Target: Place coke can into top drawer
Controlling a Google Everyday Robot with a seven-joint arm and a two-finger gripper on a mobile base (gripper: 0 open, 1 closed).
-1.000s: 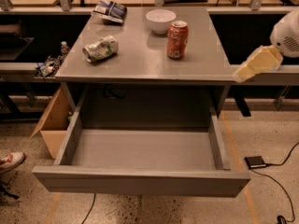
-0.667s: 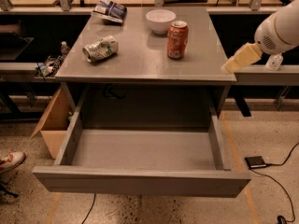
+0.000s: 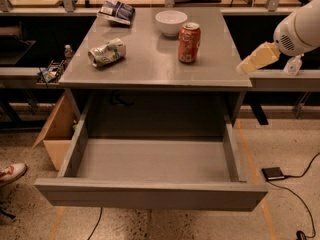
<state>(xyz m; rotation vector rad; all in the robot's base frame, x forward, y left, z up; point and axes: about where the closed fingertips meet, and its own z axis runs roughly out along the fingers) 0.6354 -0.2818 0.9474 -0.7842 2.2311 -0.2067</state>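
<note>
The coke can (image 3: pixel 189 43), red-orange with a silver top, stands upright on the grey table (image 3: pixel 150 66), just right of centre and in front of a white bowl (image 3: pixel 171 22). The top drawer (image 3: pixel 150 166) is pulled fully open below the table and holds nothing. My gripper (image 3: pixel 245 65) comes in from the right on a white arm and hovers at the table's right edge, to the right of the can and apart from it.
A dented silver-green can (image 3: pixel 106 53) lies on its side at the table's left. A dark packet (image 3: pixel 116 11) lies at the back left. A cardboard box (image 3: pixel 57 131) stands left of the drawer. A shoe (image 3: pixel 11 173) and a black device (image 3: pixel 273 173) with a cable are on the floor.
My gripper has moved left, from beyond the table's right side to its right edge. The can and the drawer have not moved.
</note>
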